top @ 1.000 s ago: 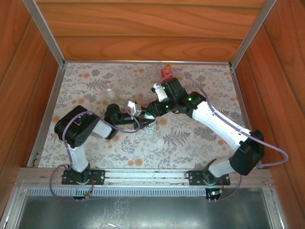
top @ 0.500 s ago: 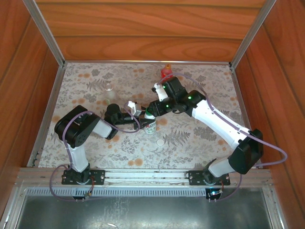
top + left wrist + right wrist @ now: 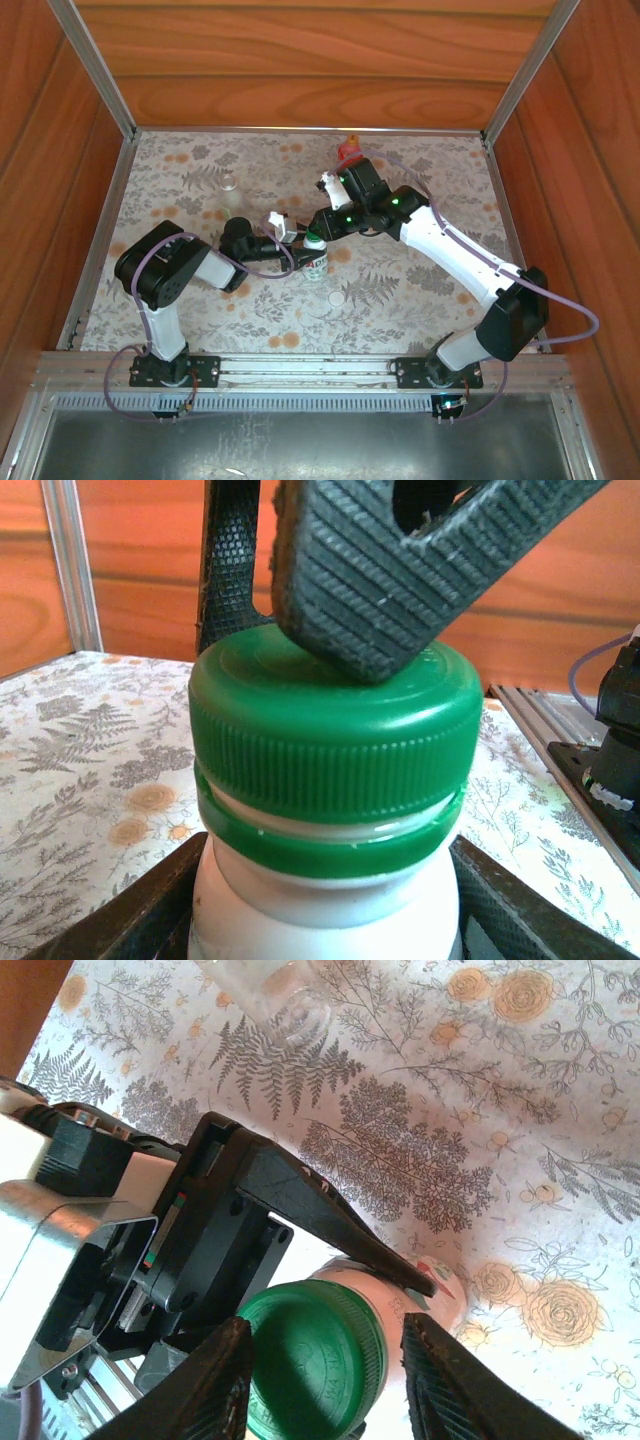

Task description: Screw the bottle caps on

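Note:
My left gripper is shut on the white bottle, holding it upright high on the body, at mid-table. A green cap sits on its neck, above a green ring. My right gripper hangs over it, its fingers straddling the green cap. One finger is at the cap's rim and a small gap shows at the other, so it is open. The red bottle stands at the back with a golden top. A clear bottle stands at the back left.
A small white cap lies on the floral cloth in front of the held bottle. Wooden walls and metal rails close in the table on three sides. The clear bottle is beyond my right fingers.
My right gripper's jaws have narrowed around the green cap, and its wrist has shifted slightly. The left arm and the white bottle have stayed put.

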Motion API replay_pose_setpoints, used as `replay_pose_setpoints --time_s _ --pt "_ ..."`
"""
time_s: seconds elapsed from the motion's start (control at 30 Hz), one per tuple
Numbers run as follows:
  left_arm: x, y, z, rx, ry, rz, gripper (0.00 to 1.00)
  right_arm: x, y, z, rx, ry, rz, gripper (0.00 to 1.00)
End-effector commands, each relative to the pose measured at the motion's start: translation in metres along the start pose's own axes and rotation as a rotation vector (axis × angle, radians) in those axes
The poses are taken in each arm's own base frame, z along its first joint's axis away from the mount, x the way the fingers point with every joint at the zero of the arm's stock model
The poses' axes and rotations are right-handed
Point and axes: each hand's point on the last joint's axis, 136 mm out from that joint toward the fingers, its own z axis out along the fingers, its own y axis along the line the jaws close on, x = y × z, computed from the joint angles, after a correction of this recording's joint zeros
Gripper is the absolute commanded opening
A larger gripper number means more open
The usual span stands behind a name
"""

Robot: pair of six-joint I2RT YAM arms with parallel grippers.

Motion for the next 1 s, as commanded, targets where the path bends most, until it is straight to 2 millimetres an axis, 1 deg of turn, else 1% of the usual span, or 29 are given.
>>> replay_pose_setpoints --time_s 0.0,0.13,0.2,0.3,0.37,0.5,0.63,0.67,0.77,0.9,0.97 --pt "0.004 -0.001 0.001 0.028 0.008 -0.018 0.57 0.019 -0.024 0.005 0.089 0.083 0.041 0.40" --pt "0.004 -0.002 0.000 0.027 0.008 -0.018 0.57 0.022 -0.027 0.005 0.105 0.091 0.039 0.38" --pt "0.004 -0.001 0.000 0.027 0.009 -0.018 0.57 0.023 -0.029 0.003 0.117 0.089 0.034 0.39" --pt "0.005 -0.002 0.001 0.032 0.011 -0.021 0.57 0.023 -0.032 0.000 0.138 0.085 0.020 0.48" --pt "0.006 -0.002 0.001 0.030 0.012 -0.022 0.57 0.020 -0.032 -0.002 0.139 0.074 0.014 0.50" --pt "0.006 -0.001 0.001 0.031 0.013 -0.025 0.57 0.009 -0.022 -0.009 0.096 0.030 0.010 0.53" --pt "0.007 -0.002 0.001 0.031 0.014 -0.027 0.57 -0.008 -0.003 -0.025 0.020 -0.043 0.006 0.55" --pt "0.007 -0.002 0.001 0.032 0.014 -0.028 0.57 -0.010 -0.001 -0.027 0.012 -0.056 0.005 0.55" --pt "0.006 -0.002 0.001 0.033 0.013 -0.028 0.57 -0.010 -0.004 -0.028 0.029 -0.056 0.005 0.52" --pt "0.006 -0.002 0.001 0.034 0.012 -0.027 0.57 -0.003 -0.008 -0.018 0.040 -0.018 0.006 0.41" --pt "0.007 -0.003 0.001 0.035 0.014 -0.029 0.57 0.000 -0.008 -0.013 0.028 -0.004 0.011 0.38"
